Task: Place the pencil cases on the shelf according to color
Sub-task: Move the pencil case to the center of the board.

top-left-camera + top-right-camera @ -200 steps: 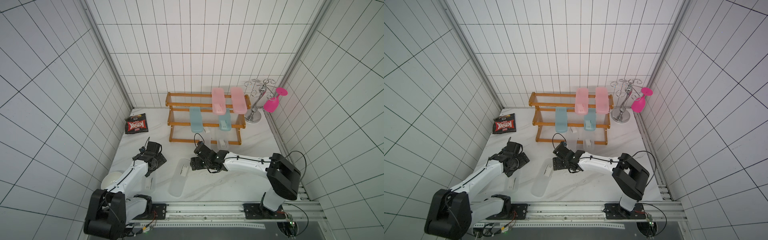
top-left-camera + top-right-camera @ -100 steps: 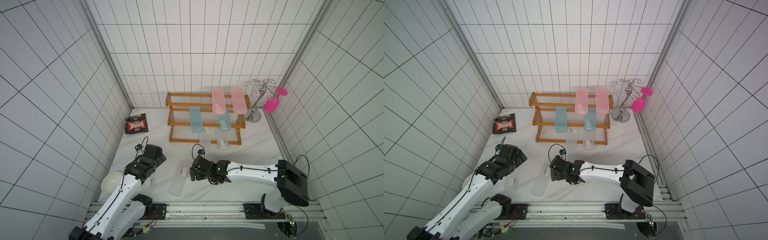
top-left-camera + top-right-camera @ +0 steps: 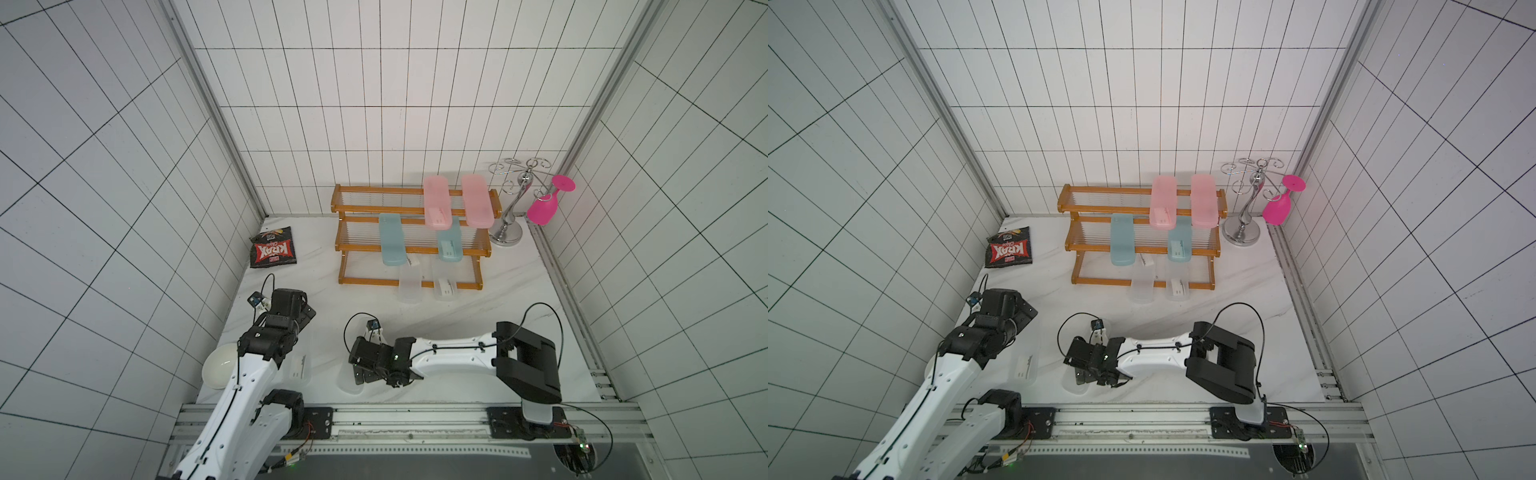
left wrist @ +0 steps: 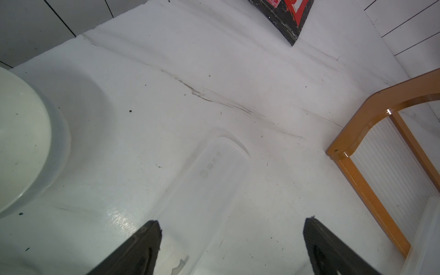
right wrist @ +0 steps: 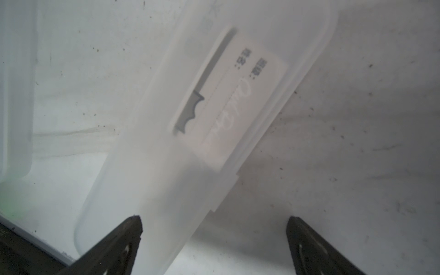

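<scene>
On the shelf [image 3: 411, 249], two pink pencil cases [image 3: 436, 205] lie on the top tier, two teal ones [image 3: 392, 239] on the middle tier and two clear ones [image 3: 409, 286] at the bottom. Two more clear cases lie on the table near the front. My left gripper [image 3: 301, 316] [image 4: 232, 228] hovers open over the left one [image 3: 300, 365] [image 4: 214, 181]. The right gripper [image 3: 363, 374] [image 5: 214, 226] is open and low over the other labelled clear case [image 3: 347, 380] [image 5: 202, 119], which runs in beside one fingertip [image 5: 128, 228]. Neither gripper touches a case.
A white bowl [image 3: 218, 365] sits by the left arm at the front left. A black and red snack bag [image 3: 273, 249] lies at the back left. A chrome cup stand [image 3: 513, 208] with a magenta goblet [image 3: 542, 210] stands right of the shelf.
The right gripper has slid toward the front edge along its clear case and its jaws have widened. The left gripper has risen, with little sideways travel.
</scene>
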You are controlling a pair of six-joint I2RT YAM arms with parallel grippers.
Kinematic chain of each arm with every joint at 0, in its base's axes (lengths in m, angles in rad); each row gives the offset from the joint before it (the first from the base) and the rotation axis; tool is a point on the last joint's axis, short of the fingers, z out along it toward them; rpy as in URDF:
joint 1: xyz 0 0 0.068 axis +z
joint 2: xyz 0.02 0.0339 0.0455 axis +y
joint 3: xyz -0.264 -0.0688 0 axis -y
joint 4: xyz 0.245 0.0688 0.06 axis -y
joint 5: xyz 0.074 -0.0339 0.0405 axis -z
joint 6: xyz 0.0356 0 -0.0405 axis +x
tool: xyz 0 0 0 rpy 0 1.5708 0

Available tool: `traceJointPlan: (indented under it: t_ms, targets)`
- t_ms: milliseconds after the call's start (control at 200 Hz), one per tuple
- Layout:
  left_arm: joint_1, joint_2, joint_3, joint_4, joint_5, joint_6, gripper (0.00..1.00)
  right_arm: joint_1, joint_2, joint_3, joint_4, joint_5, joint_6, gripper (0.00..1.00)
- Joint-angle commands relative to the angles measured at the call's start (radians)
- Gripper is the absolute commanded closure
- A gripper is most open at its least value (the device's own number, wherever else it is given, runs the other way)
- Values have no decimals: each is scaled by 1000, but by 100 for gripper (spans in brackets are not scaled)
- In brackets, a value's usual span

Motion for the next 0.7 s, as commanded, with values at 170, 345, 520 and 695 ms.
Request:
traceJointPlan:
  t_ms: [170,345,520,695]
  targets:
    - [19,85,-47,74,36,-6,2,-51,59,30,-61,-7,-31,1]
    - [19,162,-58,89,78,8,2,-169,-47,-148,54,-61,-83,0]
    - [19,245,-74,106,76,1,2,-243,-144,-196,50,-79,-234,1]
    - [19,310,-68,119,59,10,2,-237,-208,-204,37,-86,-278,1]
